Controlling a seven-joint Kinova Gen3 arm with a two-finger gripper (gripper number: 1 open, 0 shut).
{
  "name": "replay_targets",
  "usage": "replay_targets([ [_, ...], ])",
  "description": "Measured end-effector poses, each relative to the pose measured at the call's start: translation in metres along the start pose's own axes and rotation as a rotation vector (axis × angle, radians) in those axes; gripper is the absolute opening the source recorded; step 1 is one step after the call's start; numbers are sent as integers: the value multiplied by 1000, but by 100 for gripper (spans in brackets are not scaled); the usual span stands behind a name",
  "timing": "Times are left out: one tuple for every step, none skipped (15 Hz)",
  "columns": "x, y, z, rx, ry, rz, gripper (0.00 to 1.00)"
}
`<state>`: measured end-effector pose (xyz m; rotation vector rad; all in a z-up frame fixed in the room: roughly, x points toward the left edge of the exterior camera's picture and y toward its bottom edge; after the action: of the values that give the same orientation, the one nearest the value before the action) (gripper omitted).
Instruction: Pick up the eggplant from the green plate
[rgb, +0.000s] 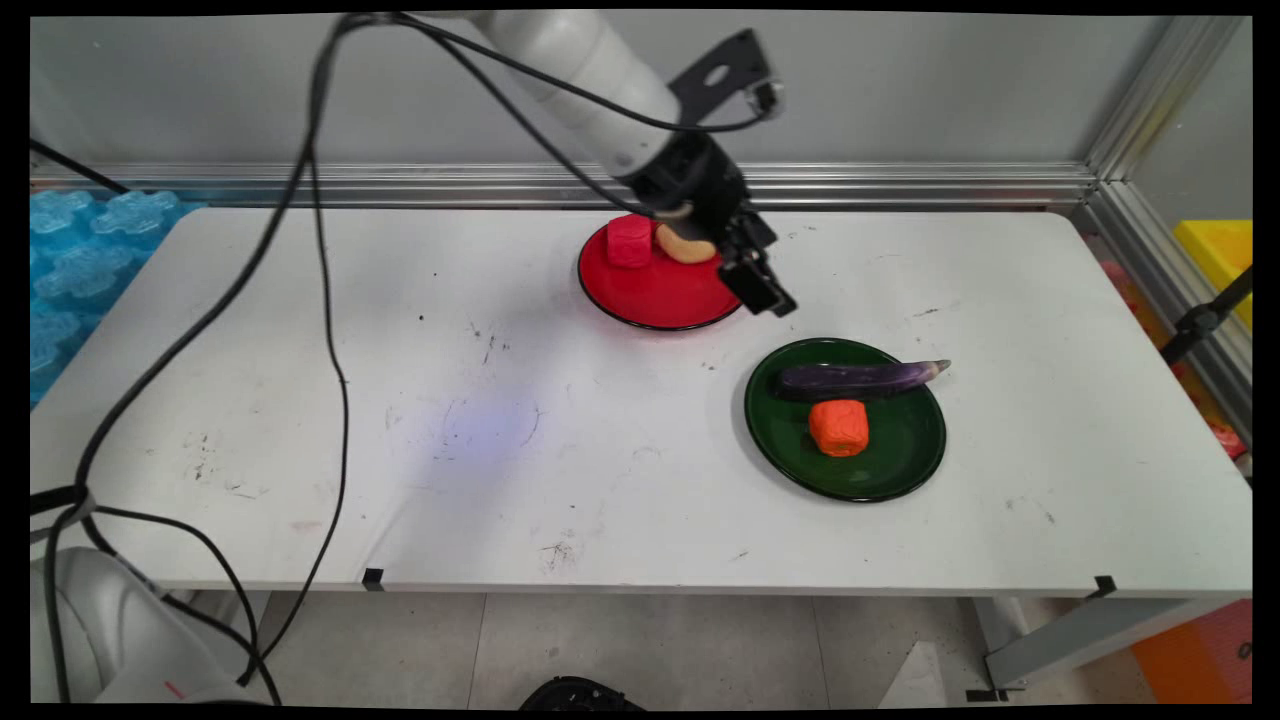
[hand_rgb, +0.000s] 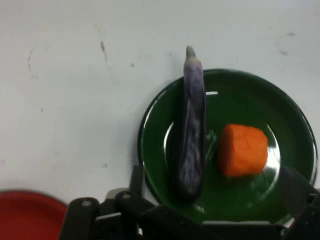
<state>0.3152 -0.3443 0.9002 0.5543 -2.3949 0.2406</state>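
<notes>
A purple eggplant (rgb: 860, 378) and orange block (rgb: 839, 427) lie on a green plate (rgb: 900, 470).

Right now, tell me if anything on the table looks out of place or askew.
Only the eggplant: it lies across the far side of the green plate, and its tip sticks out past the rim over the table. The orange block sits wholly on that plate. Nothing spilled or broken.

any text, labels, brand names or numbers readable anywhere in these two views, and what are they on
None can be read in either view.
The gripper, the red plate, the green plate, the purple eggplant and the orange block show no lettering.
The table bears only scuffs.
</notes>
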Motion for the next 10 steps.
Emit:
replay_targets([
  [5,0,10,2,2,3,100],
  [10,-1,19,3,3,6,100],
  [13,-1,26,5,2,8,100],
  [17,-1,36,7,1,10,100],
  [21,-1,48,9,-1,11,100],
  [26,-1,60,13,-5,10,100],
  [29,-1,69,17,-9,10,100],
  [33,-1,81,22,-14,7,100],
  [36,0,92,26,-21,7,100],
  [38,0,101,30,-28,8,100],
])
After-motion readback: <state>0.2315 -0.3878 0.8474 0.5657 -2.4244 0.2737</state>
